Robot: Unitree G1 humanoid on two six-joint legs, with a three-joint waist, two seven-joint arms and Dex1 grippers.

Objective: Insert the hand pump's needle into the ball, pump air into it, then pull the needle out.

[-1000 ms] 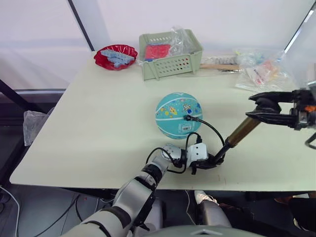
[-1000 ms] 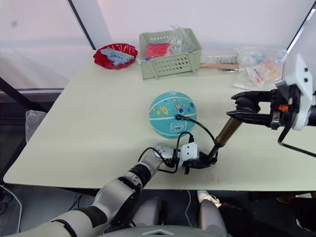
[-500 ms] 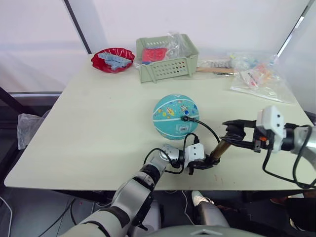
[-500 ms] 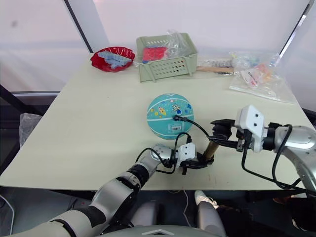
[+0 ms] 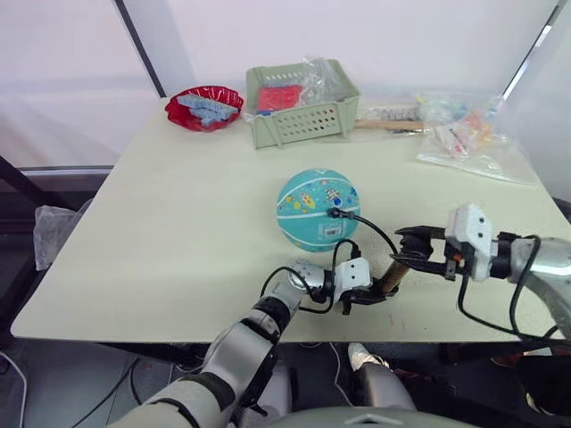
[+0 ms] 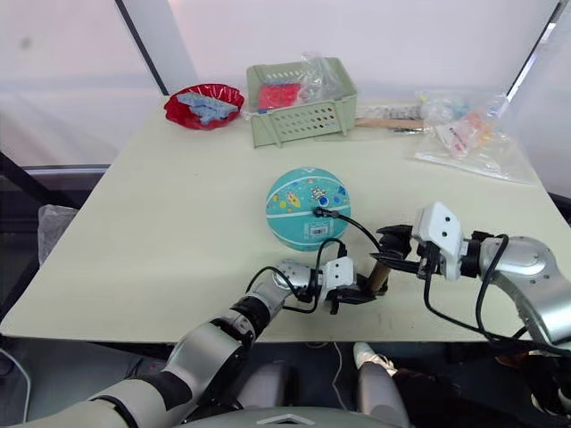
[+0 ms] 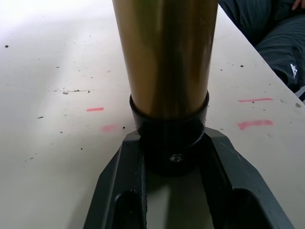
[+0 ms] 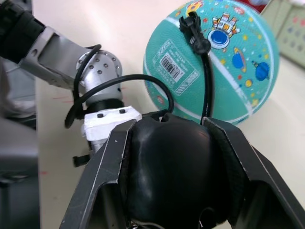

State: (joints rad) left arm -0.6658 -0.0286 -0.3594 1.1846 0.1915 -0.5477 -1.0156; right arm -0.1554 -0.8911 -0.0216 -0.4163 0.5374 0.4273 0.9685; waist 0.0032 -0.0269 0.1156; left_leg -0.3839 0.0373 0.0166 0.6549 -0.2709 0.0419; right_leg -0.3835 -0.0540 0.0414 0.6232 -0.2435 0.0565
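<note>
Left eye view: left tool (image 5: 368,295) clamped on hand pump (image 5: 389,278) base at surface's near edge; right tool (image 5: 412,253) gripping handle. Ball (image 5: 318,209) mid-surface, needle (image 5: 336,212) seated. Pump straight along barrel, base pinned, hose slack.

right gripper (image 8: 169,162): clamps pump handle (image 8: 167,176) | hose (image 8: 206,76) enters ball (image 8: 224,62)

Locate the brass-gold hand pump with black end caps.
In the left eye view, the brass-gold hand pump stands tilted near the table's front edge, just right of the teal ball, gripped between left gripper and right gripper.
</note>
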